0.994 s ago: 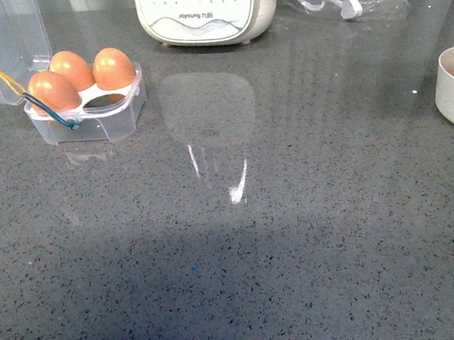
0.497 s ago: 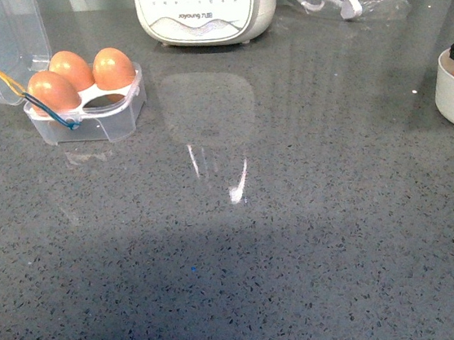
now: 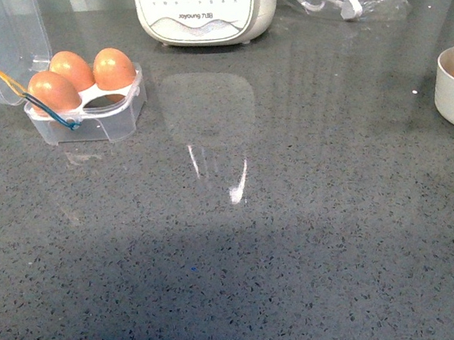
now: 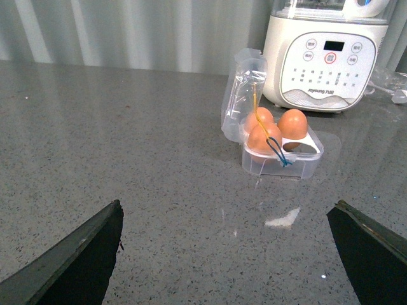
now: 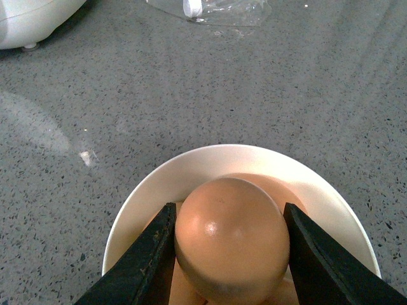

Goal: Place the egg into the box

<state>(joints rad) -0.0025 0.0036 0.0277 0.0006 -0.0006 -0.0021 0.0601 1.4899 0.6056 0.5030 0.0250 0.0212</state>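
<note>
Gripping the egg (image 5: 229, 238): the right gripper (image 5: 227, 210) has its two dark fingers (image 5: 143, 267) pressed against opposite sides of the shell, so the egg sits squarely between them, directly over the white bowl (image 5: 241, 159). More orange-brown shows under the egg, perhaps a second egg; whether the held one is clear of it cannot be told.

The left gripper (image 4: 227, 206) is spread wide and holds nothing. Ahead of it and well apart stands the box (image 4: 283, 155), lid (image 4: 245, 89) swung back. Three eggs (image 4: 292, 124) fill three cells; the cell nearest this gripper, on its right side (image 4: 304, 146), is vacant. A cream appliance (image 4: 327, 60) stands just beyond the box.

Neither gripper shows in the front view, where the box (image 3: 89, 112) and the bowl (image 3: 452, 95) lie far apart across the grey counter (image 3: 243, 242).

Step in hand, as judged: pickup complete, carry about to begin. The next move calls for a straight lift clear of the bowl rim, a long sweep to the right gripper's left, and a gentle descent into the vacant cell without nudging the neighbouring eggs or the lid.
</note>
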